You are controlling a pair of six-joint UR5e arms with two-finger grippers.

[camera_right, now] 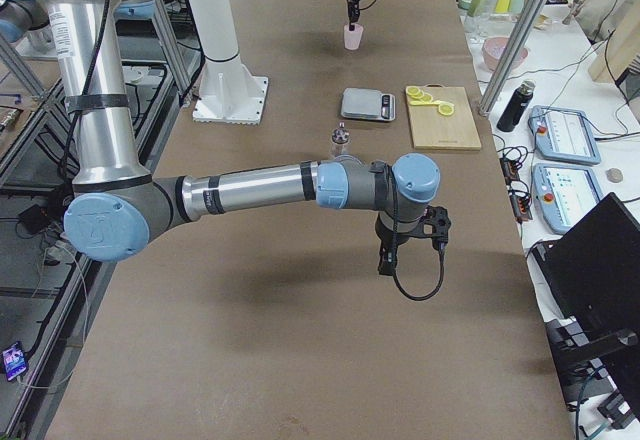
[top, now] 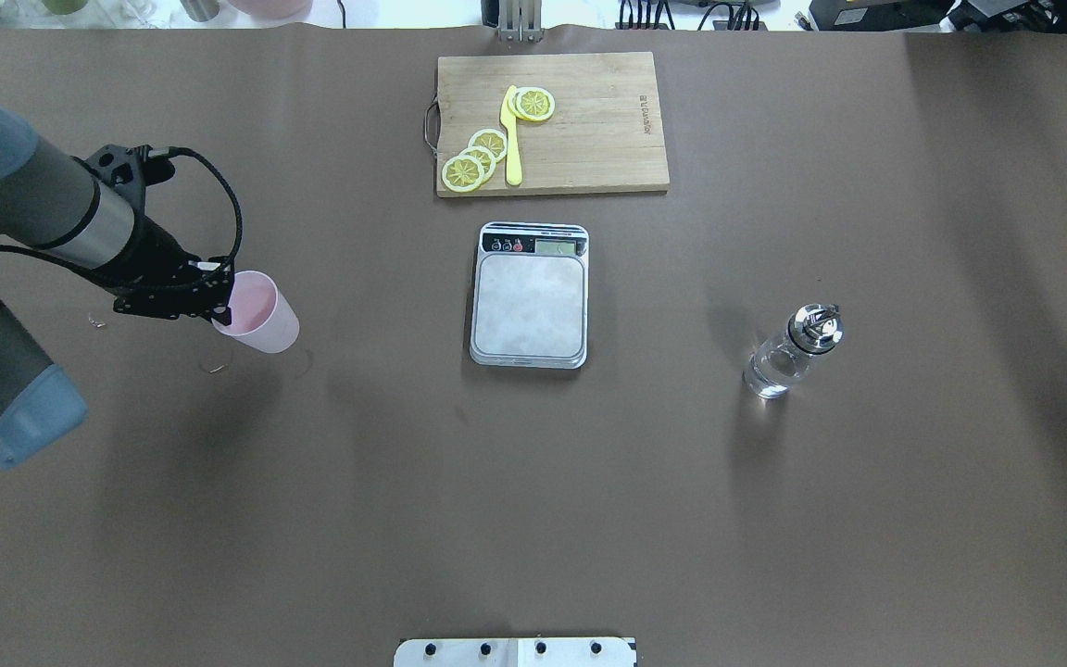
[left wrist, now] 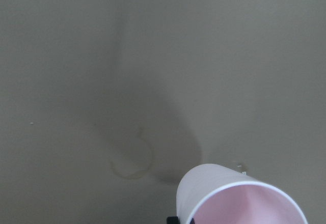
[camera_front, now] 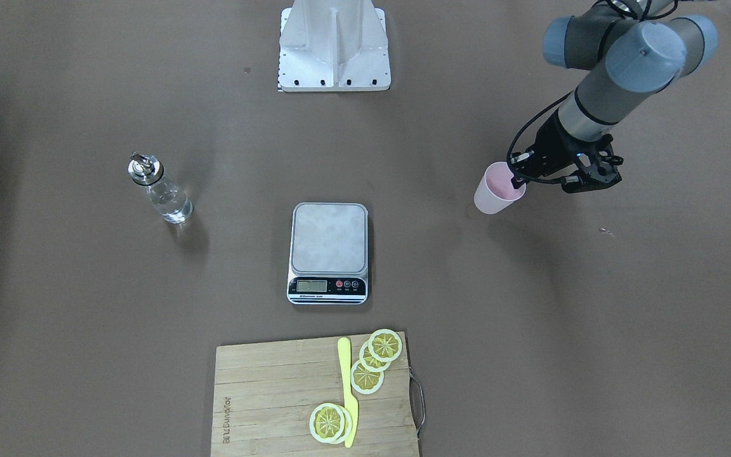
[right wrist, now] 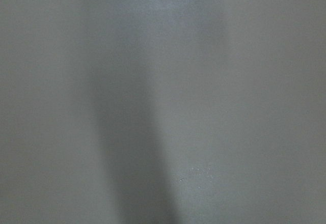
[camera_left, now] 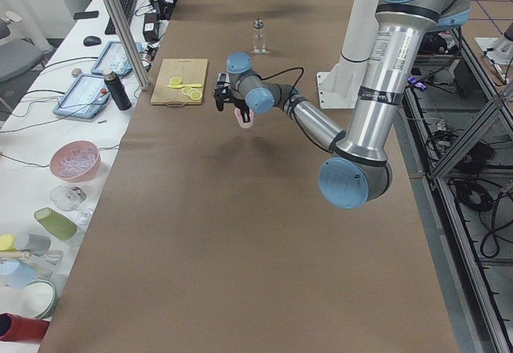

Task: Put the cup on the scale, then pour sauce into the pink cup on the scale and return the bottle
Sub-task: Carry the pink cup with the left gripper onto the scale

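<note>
Cutting board [camera_front: 264, 387] with lemon slices [camera_front: 366, 377] lies near scale [camera_front: 329, 238]; left gripper [camera_front: 519, 183] pinches cup [camera_front: 489, 198] rim; right gripper [camera_right: 385, 265] state: open

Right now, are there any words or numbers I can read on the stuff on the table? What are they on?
No text reads clearly enough to quote.
Cutting board: brand mark burnt in near one short edge, too blurred to read.
Scale: tiny print under the display and by the buttons, too small; the display shows no legible digits.
Cup and bottle: no writing visible.
</note>
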